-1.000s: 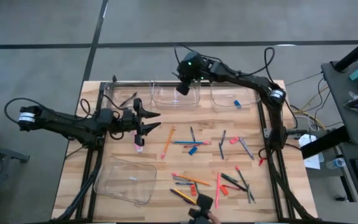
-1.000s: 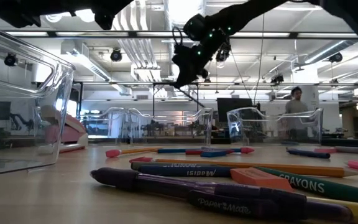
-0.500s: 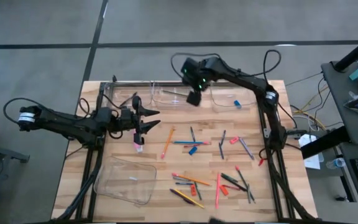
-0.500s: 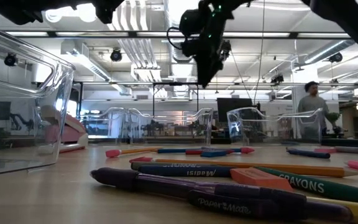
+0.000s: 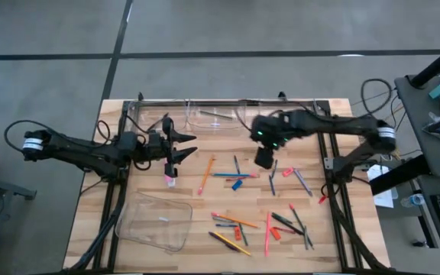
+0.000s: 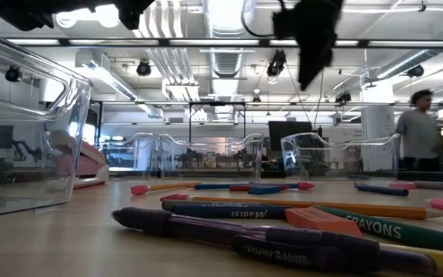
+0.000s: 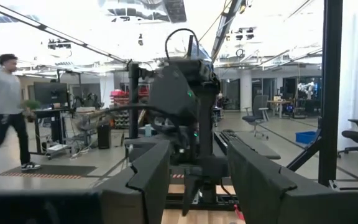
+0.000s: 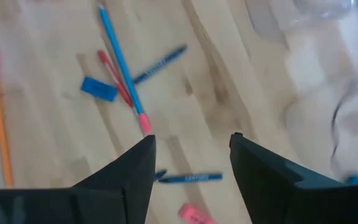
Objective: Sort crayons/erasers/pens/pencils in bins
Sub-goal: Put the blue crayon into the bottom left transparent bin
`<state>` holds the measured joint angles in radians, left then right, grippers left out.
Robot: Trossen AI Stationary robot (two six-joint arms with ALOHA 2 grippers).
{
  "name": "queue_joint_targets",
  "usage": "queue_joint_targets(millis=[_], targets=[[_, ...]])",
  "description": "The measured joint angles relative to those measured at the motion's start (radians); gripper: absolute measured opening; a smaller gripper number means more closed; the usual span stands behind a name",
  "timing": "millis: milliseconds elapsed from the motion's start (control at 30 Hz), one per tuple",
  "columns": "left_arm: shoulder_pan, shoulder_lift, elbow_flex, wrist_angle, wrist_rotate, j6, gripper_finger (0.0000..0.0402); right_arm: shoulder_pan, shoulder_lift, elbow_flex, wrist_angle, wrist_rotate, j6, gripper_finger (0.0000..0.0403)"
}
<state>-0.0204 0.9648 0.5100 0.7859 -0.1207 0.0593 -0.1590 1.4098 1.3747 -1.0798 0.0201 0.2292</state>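
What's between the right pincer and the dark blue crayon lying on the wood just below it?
Nothing visible. The right pincer stands open above the table, and the dark blue crayon lies in plain sight between its fingers, with the tip of another dark crayon at its end. A pink eraser lies close by.

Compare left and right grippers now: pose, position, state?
Pose: the left gripper lies roughly level, pointing across the table; the right gripper points down at it.
Position: the left gripper is over the table's left part; the right gripper is over the loose items at mid-table.
Shared: both have their jaws open and hold nothing.
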Motion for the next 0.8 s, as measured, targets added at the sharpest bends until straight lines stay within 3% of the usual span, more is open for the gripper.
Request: queue_joint_targets(millis=[200,400,600,800], targets=[[0.0,0.003,-0.003,-0.001,0.0,0.0,0.0148,0.021,-0.218,-0.361,0.206,0.008,0.211,0.0196],[0.0,0.004,-0.007,-0.01,0.0,-0.001,0.0148,0.11,-0.308,-0.594,0.416,0.008,0.327,0.0194],[0.0,0.004,-0.008,-0.01,0.0,-0.001,0.0148,0.202,-0.3,-0.695,0.489,0.012,0.454,0.0194],[0.0,0.037,-0.005,0.0,0.0,-0.002,0.0148,0.331,-0.23,-0.68,0.495,0.11,0.534,0.0194]])
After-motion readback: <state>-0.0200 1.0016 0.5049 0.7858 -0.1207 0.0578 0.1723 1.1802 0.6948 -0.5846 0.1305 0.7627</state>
